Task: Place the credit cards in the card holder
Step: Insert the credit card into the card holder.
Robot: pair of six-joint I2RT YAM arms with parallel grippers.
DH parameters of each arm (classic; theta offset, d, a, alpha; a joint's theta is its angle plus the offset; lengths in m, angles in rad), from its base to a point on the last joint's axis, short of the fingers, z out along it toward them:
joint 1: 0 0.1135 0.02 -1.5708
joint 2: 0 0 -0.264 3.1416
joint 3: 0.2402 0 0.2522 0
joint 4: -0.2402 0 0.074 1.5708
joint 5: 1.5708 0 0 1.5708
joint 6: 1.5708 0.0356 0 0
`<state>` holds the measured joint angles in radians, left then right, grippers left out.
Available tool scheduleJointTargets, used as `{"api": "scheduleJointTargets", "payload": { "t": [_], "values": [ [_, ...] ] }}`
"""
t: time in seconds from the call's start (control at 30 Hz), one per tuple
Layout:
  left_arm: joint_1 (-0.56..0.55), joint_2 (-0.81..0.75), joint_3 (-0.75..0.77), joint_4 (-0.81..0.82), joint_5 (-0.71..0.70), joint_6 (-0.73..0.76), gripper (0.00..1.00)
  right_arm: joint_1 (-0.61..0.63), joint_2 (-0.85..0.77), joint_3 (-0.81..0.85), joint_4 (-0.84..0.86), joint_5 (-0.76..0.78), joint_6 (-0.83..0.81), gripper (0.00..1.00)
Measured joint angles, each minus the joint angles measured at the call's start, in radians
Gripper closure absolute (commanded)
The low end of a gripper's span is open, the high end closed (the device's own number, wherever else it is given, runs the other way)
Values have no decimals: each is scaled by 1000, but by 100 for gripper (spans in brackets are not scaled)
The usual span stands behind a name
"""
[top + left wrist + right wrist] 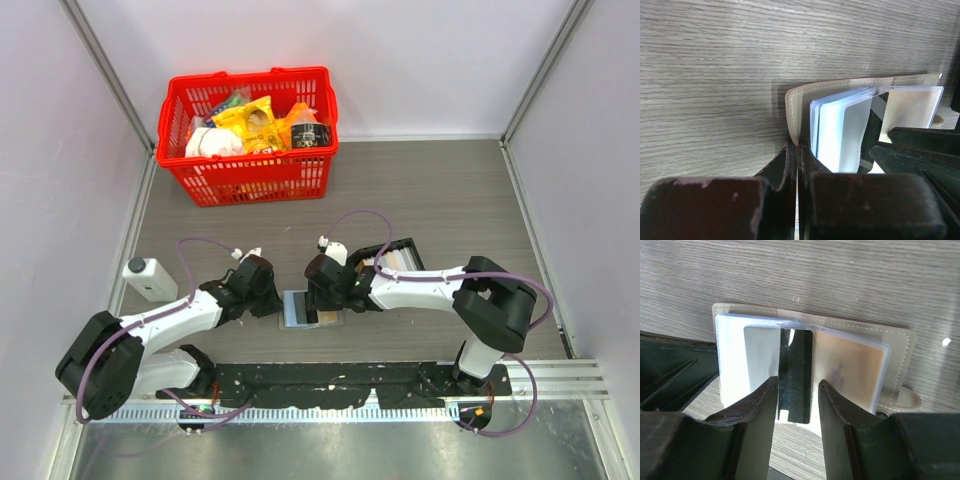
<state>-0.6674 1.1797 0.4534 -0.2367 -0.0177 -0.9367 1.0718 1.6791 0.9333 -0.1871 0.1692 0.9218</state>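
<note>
Top view, one grey wood-grain table (450,200).

One red basket (250,180) at 11 o'clock on the far side, filled with packaged goods; their number is not countable.

Two arms. The left arm (170,320) and the right arm (430,290) both reach in to the middle of the near edge, and their wrists almost meet there.

One black tray (400,244) at about 2 o'clock from the meeting point. It holds pale and tan credit cards (392,262), stacked, so no count can be made.

One white box (150,278), well off at 9 o'clock near the left wall.

One card holder (296,308) at 6 o'clock on the table, lying open between the two claws. It has a beige cover, with clear and pale blue sleeves fanned up from it.

Left claw (796,150): fingers pressed nearly together, pinching the edge of the beige cover.

Right claw (797,382): fingers parted to about one card's width, poised over the open sleeves. One dark card (796,355) shows in the gap between them, lying in the sleeves. Slim gaps show at both its edges, so the claw seems to grip nothing.
</note>
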Motion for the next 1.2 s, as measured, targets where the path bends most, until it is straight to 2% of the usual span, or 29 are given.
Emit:
{"api": "scheduleJointTargets", "payload": {
  "t": [0.3,0.8,0.97,1.07,1.2],
  "values": [
    [0,0,0,0,0,0,100,0,-19,-8,-14,14,-4,56],
    [0,0,0,1,0,0,100,0,0,-29,175,-136,-12,59],
    [0,1,0,1,0,0,100,-10,-28,-38,112,-72,-35,58],
    [0,1,0,1,0,0,100,-50,-87,-79,98,-71,-41,58],
    [0,3,0,4,2,0,100,-98,-86,-97,106,-88,-39,58]
  ]
}}
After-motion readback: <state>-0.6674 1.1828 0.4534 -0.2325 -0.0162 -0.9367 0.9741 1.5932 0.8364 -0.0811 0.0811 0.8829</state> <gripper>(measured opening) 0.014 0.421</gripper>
